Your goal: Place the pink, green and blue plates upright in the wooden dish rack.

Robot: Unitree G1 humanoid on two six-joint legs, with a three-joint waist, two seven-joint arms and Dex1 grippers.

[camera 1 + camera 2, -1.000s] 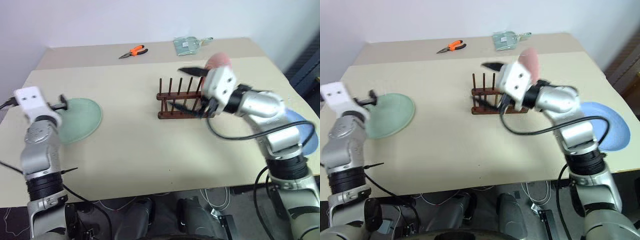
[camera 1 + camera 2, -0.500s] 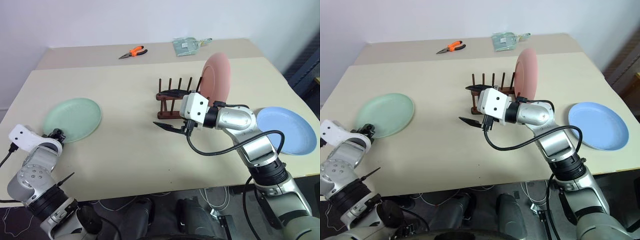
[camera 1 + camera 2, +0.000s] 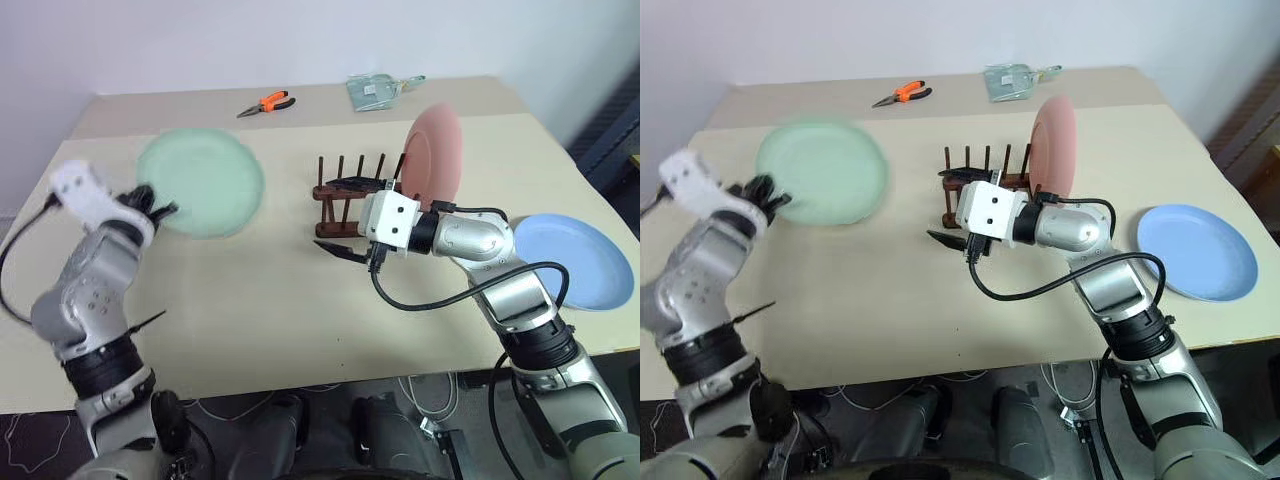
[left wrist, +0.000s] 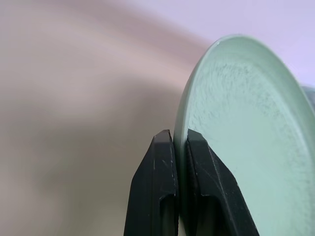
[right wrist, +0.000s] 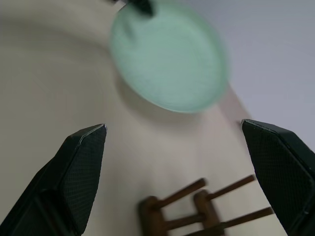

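Mint-green plate [image 3: 202, 182] hangs clear of the table [image 3: 250, 300], pinched at its rim by the left gripper [image 4: 179, 147], well to the left of the wooden dish rack [image 3: 350, 200]. The right gripper [image 3: 345, 220] hovers just in front of the rack, fingers spread wide and empty. The pink plate [image 3: 432, 160] stands upright at the rack's right end; the blue plate [image 3: 575, 262] lies flat farther right. Stiff, light and matte, the plates look easiest gripped at the raised rim.
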